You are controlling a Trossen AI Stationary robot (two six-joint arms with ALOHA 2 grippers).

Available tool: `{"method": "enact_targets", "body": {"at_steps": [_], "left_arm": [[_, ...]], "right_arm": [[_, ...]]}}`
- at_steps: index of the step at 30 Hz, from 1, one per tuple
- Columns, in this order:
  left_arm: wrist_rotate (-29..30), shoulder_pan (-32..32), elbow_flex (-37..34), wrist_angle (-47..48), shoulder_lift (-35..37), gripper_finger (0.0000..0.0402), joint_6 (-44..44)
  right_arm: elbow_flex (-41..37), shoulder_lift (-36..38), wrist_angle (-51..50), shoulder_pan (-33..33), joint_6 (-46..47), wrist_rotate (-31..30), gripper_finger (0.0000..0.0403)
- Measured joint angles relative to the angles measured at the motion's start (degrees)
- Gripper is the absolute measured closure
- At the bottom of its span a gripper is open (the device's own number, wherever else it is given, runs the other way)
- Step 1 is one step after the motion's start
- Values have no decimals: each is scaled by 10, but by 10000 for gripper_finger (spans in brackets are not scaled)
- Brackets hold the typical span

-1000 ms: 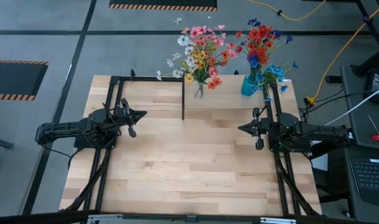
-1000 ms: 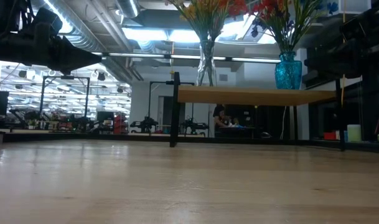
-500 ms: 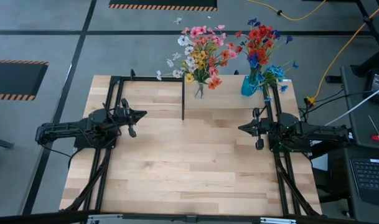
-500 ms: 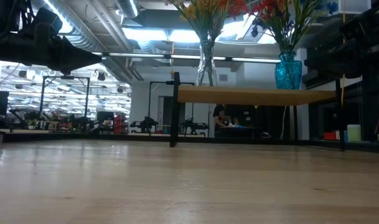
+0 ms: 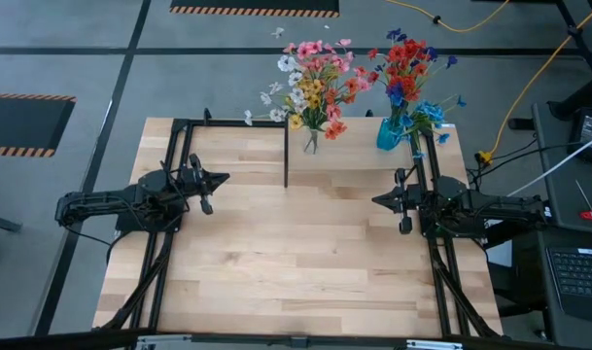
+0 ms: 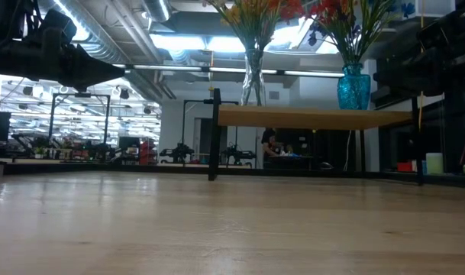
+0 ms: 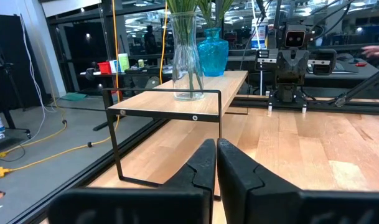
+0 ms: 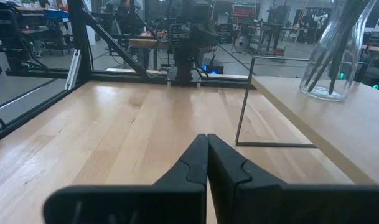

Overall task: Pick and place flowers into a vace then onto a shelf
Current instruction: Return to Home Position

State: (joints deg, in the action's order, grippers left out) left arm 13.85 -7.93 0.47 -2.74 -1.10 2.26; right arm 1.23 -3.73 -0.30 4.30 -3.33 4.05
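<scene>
- Flowers (image 5: 315, 83) all stood in vases and none lay on the butcher-block tabletop (image 5: 296, 262), the broad surface beneath both claws. Judged from that, the picking and placing looked finished.
- The shelf (image 6: 316, 117) stood beyond the claws' tips at the table's far edge, toward the right claw's side. Its thin black posts lifted the vases clear of the space where the arms worked.
- The transparent vase (image 7: 188, 62) held the pink, yellow and white sprays at the shelf end nearer the left claw. The blue vase (image 5: 390, 133) held the red and blue bunch (image 5: 407, 68) at the end nearer the right claw. Both stood upright, their narrow necks gathering the stems.
- The left gripper (image 5: 223, 178) hung over the tabletop, well apart from the shelf and clenched on nothing, which suggested a parked arm.
- The right gripper (image 5: 375, 201) faced it across the table, near the shelf's blue-vase end and touching nothing, with its fingers pressed together and empty.
</scene>
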Motion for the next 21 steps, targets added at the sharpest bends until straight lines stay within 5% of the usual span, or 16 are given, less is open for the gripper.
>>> {"method": "enact_targets", "body": {"at_steps": [21], "left_arm": [[0,0,0,0,0,396,0]], "right_arm": [[0,0,0,0,1,0,395]]}}
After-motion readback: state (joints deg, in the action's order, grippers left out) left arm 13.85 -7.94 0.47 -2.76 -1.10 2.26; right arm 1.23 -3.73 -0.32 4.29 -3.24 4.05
